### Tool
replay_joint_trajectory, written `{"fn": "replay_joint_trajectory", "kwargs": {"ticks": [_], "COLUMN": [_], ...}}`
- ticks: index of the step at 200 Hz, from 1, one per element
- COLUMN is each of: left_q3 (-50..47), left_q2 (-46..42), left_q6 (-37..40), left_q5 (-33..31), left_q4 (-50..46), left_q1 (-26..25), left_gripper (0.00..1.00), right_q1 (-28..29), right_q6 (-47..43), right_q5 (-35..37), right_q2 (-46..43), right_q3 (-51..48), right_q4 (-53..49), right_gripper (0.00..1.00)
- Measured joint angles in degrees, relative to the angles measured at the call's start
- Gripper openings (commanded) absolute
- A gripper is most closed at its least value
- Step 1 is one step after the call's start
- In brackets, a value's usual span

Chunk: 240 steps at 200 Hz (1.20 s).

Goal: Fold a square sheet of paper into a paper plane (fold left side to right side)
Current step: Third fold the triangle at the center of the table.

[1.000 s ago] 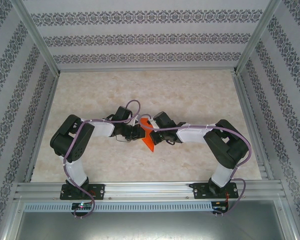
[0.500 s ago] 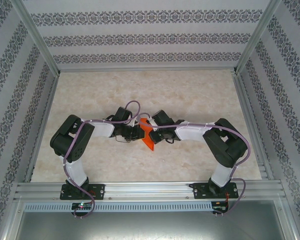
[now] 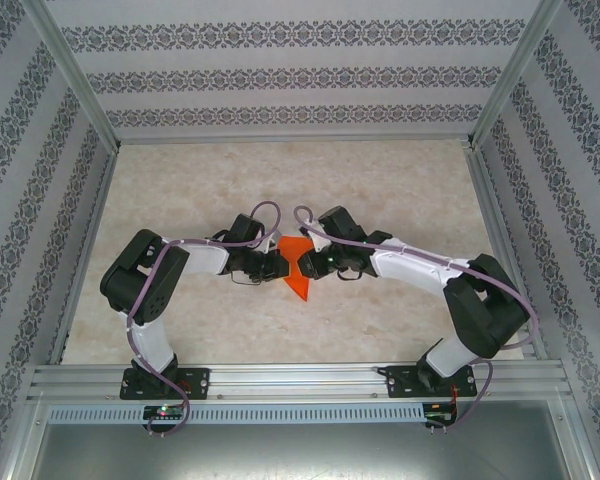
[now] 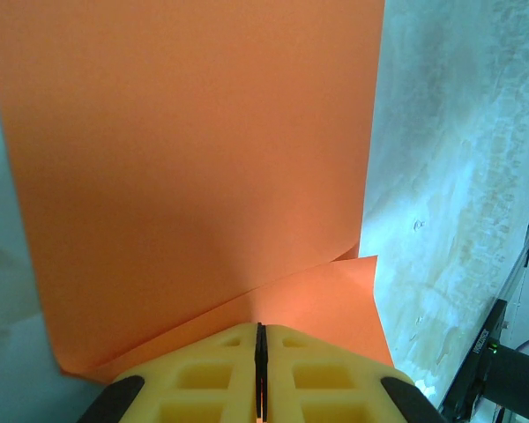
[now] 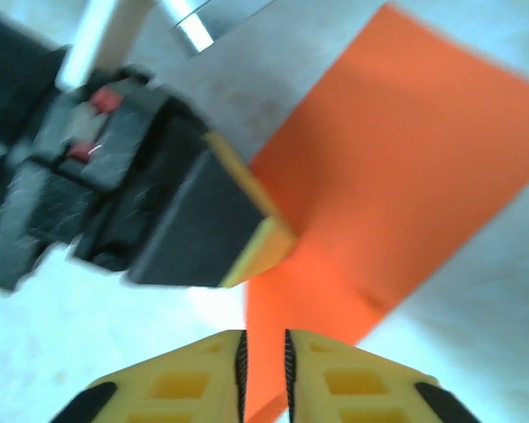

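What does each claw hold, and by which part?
Left claw pinches the orange paper at its folded edge; right claw stands slightly open, gripping nothing.

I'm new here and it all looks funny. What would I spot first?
The bright orange paper, folded to a point, sits in the middle of the pale table. Two black-and-white arms bend in towards it from either side. The left pincer is shut on its edge, and the right pincer hovers right at it.
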Motion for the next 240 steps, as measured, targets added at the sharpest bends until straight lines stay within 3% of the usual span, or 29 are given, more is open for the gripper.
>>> {"fn": "replay_joint_trajectory", "kwargs": {"ticks": [56, 240], "left_q3": [0.0, 0.1], "left_q2": [0.0, 0.0], "left_q6": [0.0, 0.1], "left_q5": [0.0, -0.2], "left_q4": [0.0, -0.1], "left_q1": [0.0, 0.0], "left_gripper": [0.12, 0.11], "right_q1": [4.1, 4.0], "right_q6": [6.4, 7.4], "right_q5": [-9.1, -8.3], "right_q2": [4.3, 9.2], "right_q3": [-2.9, -3.5], "right_q4": [1.6, 2.5], "right_gripper": [0.14, 0.14]}}
